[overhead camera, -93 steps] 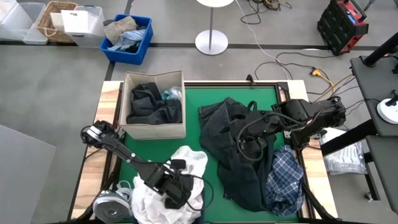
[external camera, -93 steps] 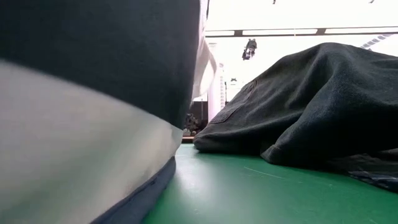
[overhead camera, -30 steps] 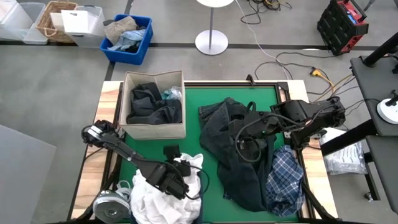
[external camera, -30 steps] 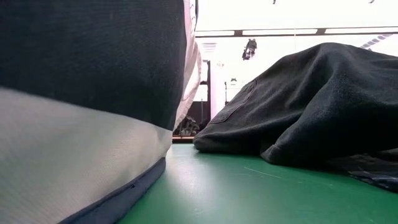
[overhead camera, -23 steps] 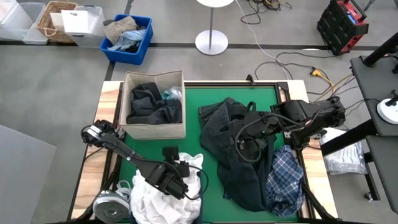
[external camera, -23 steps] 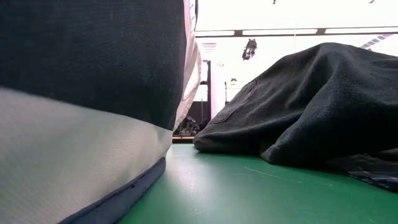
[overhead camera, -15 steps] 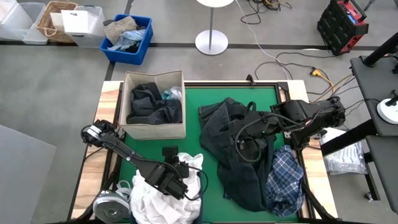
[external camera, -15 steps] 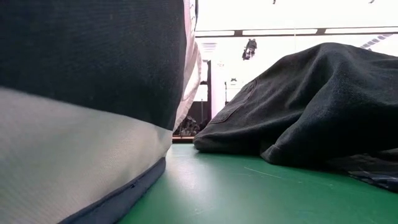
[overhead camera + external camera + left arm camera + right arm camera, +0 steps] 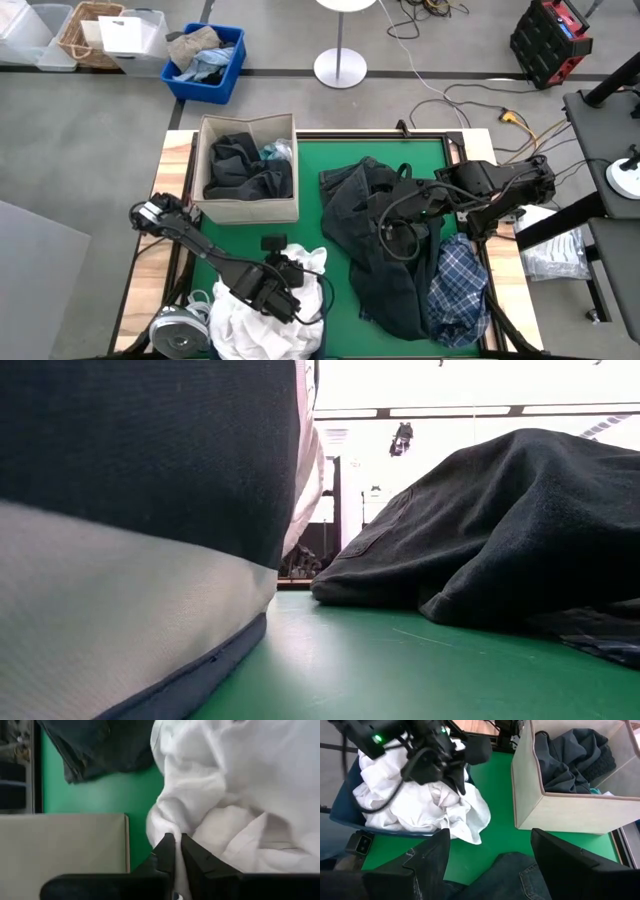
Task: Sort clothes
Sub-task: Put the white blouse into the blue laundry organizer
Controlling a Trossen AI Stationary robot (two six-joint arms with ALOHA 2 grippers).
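Change since earlier: left hand has moved out from the middle of the crumpled white cotton garments to the fold at the heap's far-right edge, and the white flap still hangs over the bin's rim onto the green mat; the right arm and the dark pile match the earlier view.
Left hand: over the near-left corner of the green-covered worktop, fingers pinched nearly closed on a ridge of white cloth, as the left wrist view shows.
White heap: it fills a dark blue fabric bin at the near-left, with one fold spilling over the rim onto the mat.
Step in hand: I judge it is tucking the last white fold into that bin.
How to do it well: keep the pinch on the ridge, carry it inward over the bin's centre, and let go only once the hanging fold is past the rim, else it will slide back out.
Right hand: fingers spread wide and holding nothing, poised over the large rumpled dark navy garment in the worktop's middle.
Plaid shirt: the blue-and-white checked shirt lies at the near-right, touching the dark pile.
Far-left: a beige cardboard box already holds dark clothes and a light teal piece.
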